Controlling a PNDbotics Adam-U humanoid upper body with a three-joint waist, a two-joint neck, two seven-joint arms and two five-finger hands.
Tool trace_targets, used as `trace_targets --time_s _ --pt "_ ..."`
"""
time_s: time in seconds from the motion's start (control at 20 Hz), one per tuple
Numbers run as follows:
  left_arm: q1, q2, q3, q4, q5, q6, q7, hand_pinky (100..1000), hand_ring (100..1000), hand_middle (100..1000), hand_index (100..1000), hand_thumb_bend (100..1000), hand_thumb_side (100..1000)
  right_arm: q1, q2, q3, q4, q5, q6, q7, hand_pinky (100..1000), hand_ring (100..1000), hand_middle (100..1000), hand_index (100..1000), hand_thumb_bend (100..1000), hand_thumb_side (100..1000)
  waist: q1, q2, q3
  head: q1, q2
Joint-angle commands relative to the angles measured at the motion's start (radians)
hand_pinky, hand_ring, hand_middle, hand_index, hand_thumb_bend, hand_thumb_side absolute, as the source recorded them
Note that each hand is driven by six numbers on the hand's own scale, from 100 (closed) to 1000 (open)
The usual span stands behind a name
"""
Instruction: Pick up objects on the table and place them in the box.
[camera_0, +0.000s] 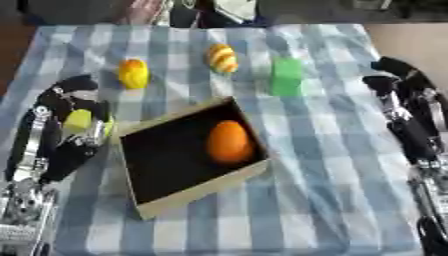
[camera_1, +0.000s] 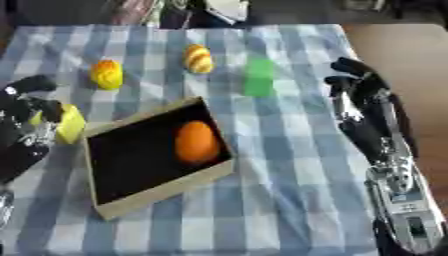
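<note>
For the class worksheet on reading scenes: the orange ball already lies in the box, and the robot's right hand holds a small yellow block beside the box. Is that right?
One detail is wrong: neither hand holds the yellow block, which lies on the table beside the box, as the left eye view shows. The right hand holds nothing. The orange ball does lie in the box.

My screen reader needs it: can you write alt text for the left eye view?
The left hand hovers over a yellow block beside an open box that has an orange ball inside. On the checked cloth beyond lie a yellow ball, a striped egg and a green block; the right hand hangs open at the right.
</note>
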Motion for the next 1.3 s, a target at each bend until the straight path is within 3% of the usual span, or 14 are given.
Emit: trace_targets --time_s 0.05,0.1,0.4,0.65,1.0,1.3 --pt "0.0 0.088 0.008 -0.044 -0.022 0.004 -0.005 754 556 701 827 192 533 -0.005 -0.013 -0.004 -0.009 0.007 -0.002 0.001 840 750 785 848 100 523 -0.001 -0.023 0.0 -0.006 0.004" --pt "0.002 0.112 0.008 -0.046 -0.033 0.0 -0.01 754 557 702 828 280 428 -0.005 -0.016 -0.005 -0.009 0.008 -0.001 0.001 840 750 785 848 100 517 0.001 -0.023 0.001 -0.008 0.004" --pt "0.02 0.261 0.012 -0.048 -0.122 -0.02 -0.071 762 585 720 841 317 396 0.0 -0.029 -0.005 -0.005 0.012 0.0 0.003 840 750 784 849 100 519 0.021 -0.026 0.002 -0.022 0.004" --pt "0.005 0.387 -0.031 -0.04 -0.2 0.009 -0.145 767 641 739 850 383 356 0.002 -0.037 -0.002 -0.004 0.014 -0.001 0.008 841 749 784 849 100 521 0.034 -0.028 -0.004 -0.026 0.004" --pt "-0.125 0.564 -0.157 0.116 -0.308 0.01 -0.254 767 695 747 849 461 323 0.007 -0.042 0.001 0.001 0.012 -0.001 0.014 841 749 784 848 100 524 0.041 -0.034 -0.014 -0.03 0.004" --pt "-0.234 0.721 -0.17 0.252 -0.324 -0.04 -0.35 766 709 747 848 484 294 0.008 -0.036 0.005 0.003 0.008 -0.002 0.019 841 749 784 848 100 524 0.033 -0.037 -0.026 -0.023 0.004"
